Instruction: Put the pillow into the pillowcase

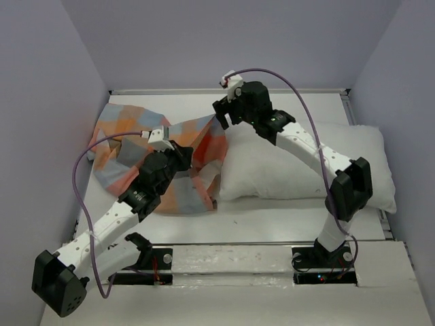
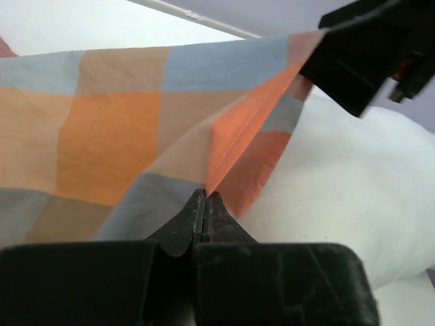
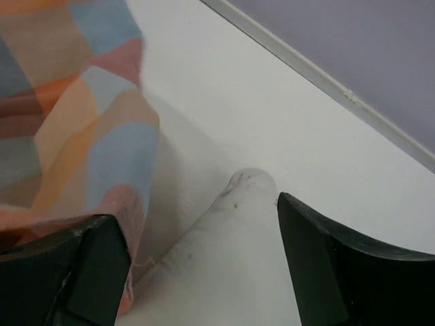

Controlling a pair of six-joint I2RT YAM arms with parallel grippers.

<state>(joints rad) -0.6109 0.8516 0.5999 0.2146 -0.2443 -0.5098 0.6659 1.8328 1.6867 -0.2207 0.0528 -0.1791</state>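
Pillowcase [image 1: 119, 136], the soft fabric one in orange, light-blue, grey and peach checks, lies bunched on the left of the white table [image 1: 272, 224] in the top view. Its open end meets the left end of the big puffy white pillow [image 1: 272, 173]. Left wrist cam: the left gripper [image 2: 206, 202] is pinched tight on the case's orange hem, holding it up beside the pillow. Right wrist cam: the right gripper [image 3: 197, 217] has its jaws wide apart and grips nothing, with the pillow's corner between them and the case's edge against one finger. Looks like the mouth-opening stage to me. Next it probably needs to nip that corner and feed it under the lifted hem.
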